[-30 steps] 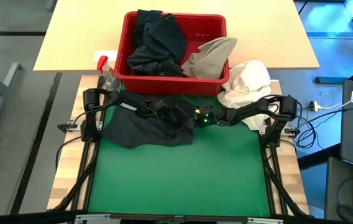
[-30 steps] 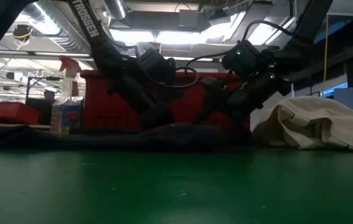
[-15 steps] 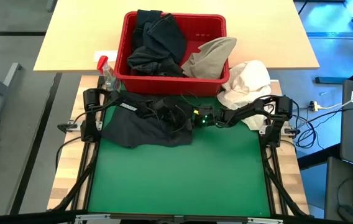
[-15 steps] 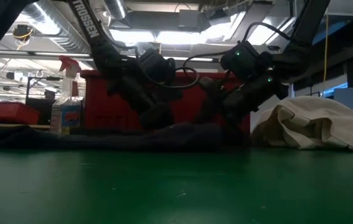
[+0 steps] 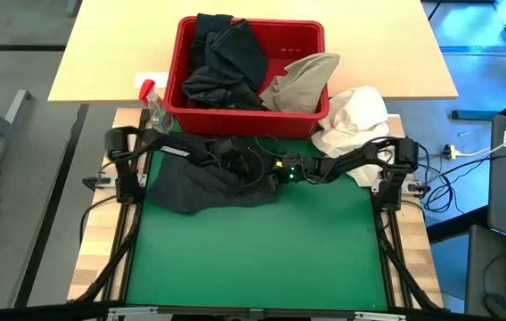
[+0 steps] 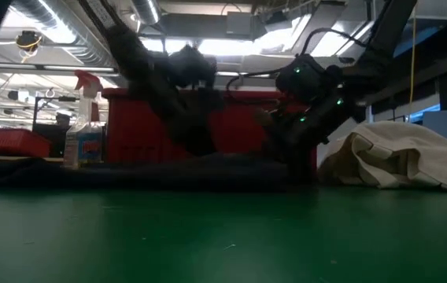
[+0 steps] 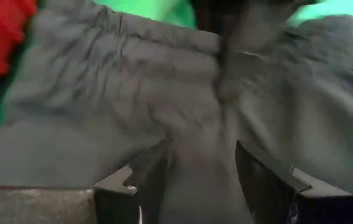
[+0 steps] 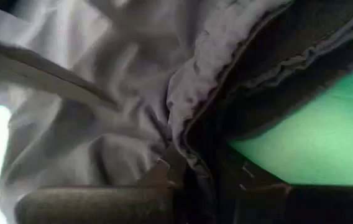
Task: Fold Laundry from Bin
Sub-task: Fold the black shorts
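A dark charcoal garment lies crumpled on the green mat, just in front of the red bin. In the bin, more dark laundry lies piled, and a khaki piece hangs over the near rim. My left gripper is open just above the garment's middle, with nothing between its fingers. My right gripper is at the garment's right end, shut on it. My left gripper has a bunched ridge of the garment below its two open fingers, coming slanting down from the table's left. The rest of the garment lies slack on the mat. My right gripper pinches a folded edge at the garment's right end between its fingers, coming low from the table's right. That edge is gathered in several layers, and the cloth beside it lies on the mat.
A white cloth bundle lies at the mat's far right corner, close behind my right arm. A clear spray bottle with a red top stands left of the bin. The near half of the mat is bare green.
My right gripper has shut on the garment's right end and settled lower onto it. My left arm has shifted, its wrist rising a little and showing blurred. The garment stays on the mat.
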You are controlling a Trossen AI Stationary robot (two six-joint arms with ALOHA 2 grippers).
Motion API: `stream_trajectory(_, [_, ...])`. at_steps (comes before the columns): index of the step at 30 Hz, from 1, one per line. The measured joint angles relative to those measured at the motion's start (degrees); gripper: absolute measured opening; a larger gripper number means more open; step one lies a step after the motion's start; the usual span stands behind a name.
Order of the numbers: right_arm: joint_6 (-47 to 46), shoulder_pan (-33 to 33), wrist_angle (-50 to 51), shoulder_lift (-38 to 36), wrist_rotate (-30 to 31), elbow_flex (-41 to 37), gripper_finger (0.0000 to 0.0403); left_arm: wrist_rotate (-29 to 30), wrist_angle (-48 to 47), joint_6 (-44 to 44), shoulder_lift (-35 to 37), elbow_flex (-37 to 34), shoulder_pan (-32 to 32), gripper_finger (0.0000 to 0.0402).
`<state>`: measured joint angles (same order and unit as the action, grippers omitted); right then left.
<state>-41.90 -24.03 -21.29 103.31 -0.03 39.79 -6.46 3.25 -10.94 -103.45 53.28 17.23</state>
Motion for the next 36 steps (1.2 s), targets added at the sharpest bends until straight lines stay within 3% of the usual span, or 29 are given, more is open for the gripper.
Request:
stream_trajectory(5, [5.27, -0.04, 12.36, -6.98, 1.57, -0.19, 0.0024, -0.07, -10.29, 0.37, 4.86, 0.04, -0.47, 0.018])
stream_trajectory(9, [8.54, -0.04, 24.03, -13.0, 3.34, -0.21, 0.0026, -0.12, -12.81, 1.45, 4.98, -1.32, -0.85, 0.018])
stream_trajectory(14, [10.81, -1.08, 39.56, -20.77, 6.2, -0.21, 0.0034, 1.37, -8.62, 4.51, 4.71, -5.84, -0.85, 0.018])
stream_trajectory(20, [10.92, -3.92, 53.97, -28.02, 5.62, 3.35, 0.0036, 2.43, 4.07, 7.8, 4.73, -10.17, -0.85, 0.018])
stream_trajectory(24, [10.62, -3.72, 52.93, -29.03, 4.52, 8.42, 0.0036, 2.43, 6.57, 7.91, 4.76, -10.71, -0.85, 0.018])
stream_trajectory(29, [7.84, -3.69, 39.77, -28.76, -2.62, 11.13, 0.0037, 2.51, 6.96, 7.81, 4.71, -10.69, -0.79, 0.018])
stream_trajectory(36, [4.81, -3.61, 29.2, -24.94, -6.26, 11.15, 0.0037, 2.89, 8.51, 8.0, 1.92, -10.69, -0.76, 0.018])
